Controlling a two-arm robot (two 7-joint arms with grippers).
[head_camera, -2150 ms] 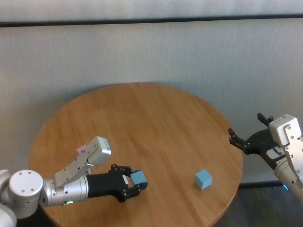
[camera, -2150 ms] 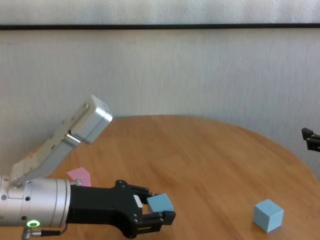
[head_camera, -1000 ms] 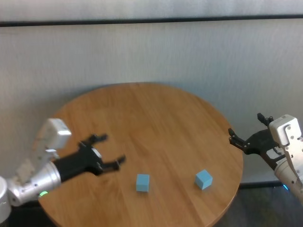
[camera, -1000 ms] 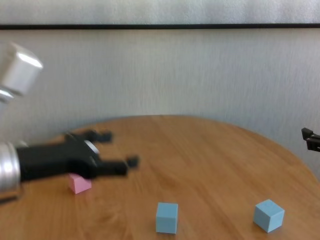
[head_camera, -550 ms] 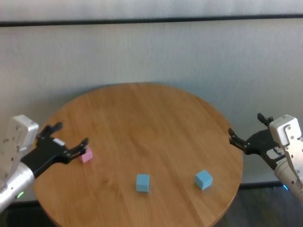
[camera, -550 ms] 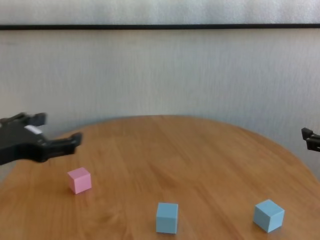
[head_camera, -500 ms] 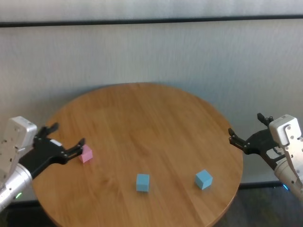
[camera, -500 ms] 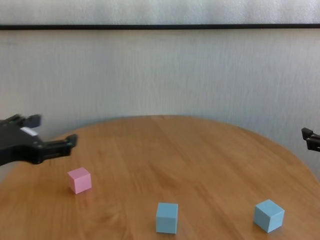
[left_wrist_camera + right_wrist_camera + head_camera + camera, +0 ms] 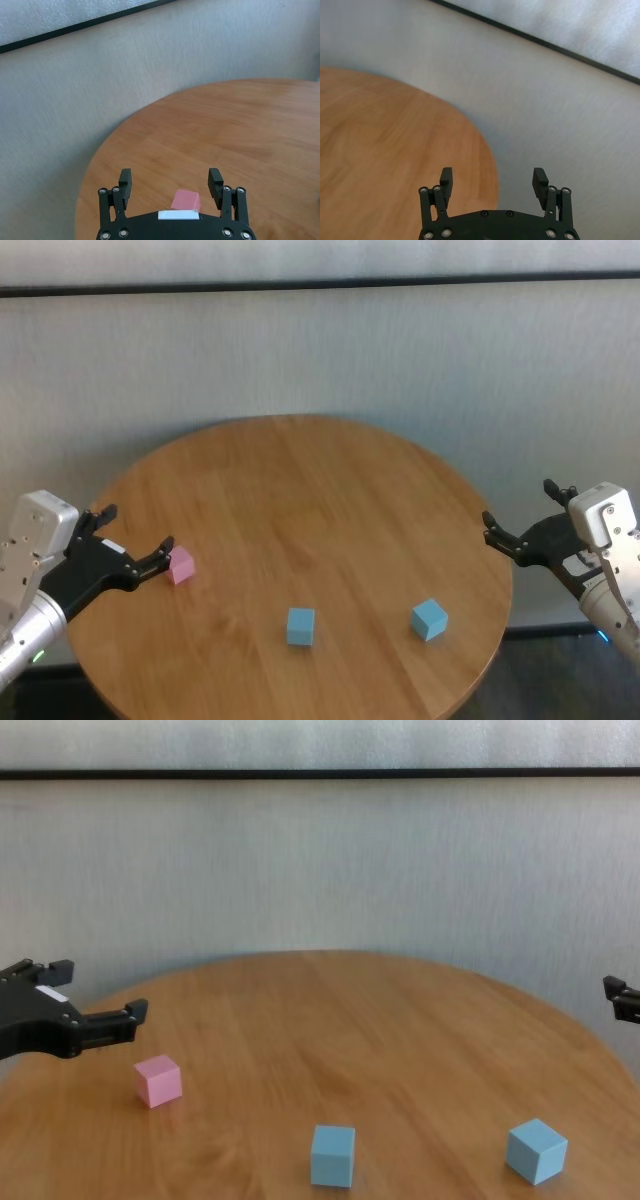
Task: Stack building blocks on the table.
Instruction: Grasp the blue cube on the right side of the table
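Three building blocks lie apart on the round wooden table (image 9: 300, 490): a pink one (image 9: 181, 565) (image 9: 158, 1081) near the left edge, a light blue one (image 9: 300, 626) (image 9: 332, 1156) at the front middle, and another light blue one (image 9: 430, 619) (image 9: 536, 1150) at the front right. My left gripper (image 9: 132, 531) (image 9: 95, 988) hovers open and empty at the table's left edge, just left of the pink block (image 9: 186, 201). The right gripper (image 9: 518, 528) (image 9: 493, 179) is open and empty, off the table's right edge.
A grey wall runs behind the table, with a dark strip high up. Beyond the right rim the floor drops away.
My left gripper let go of a blue block at the front middle, then swung left and back to the table's left edge. The right arm stayed still.
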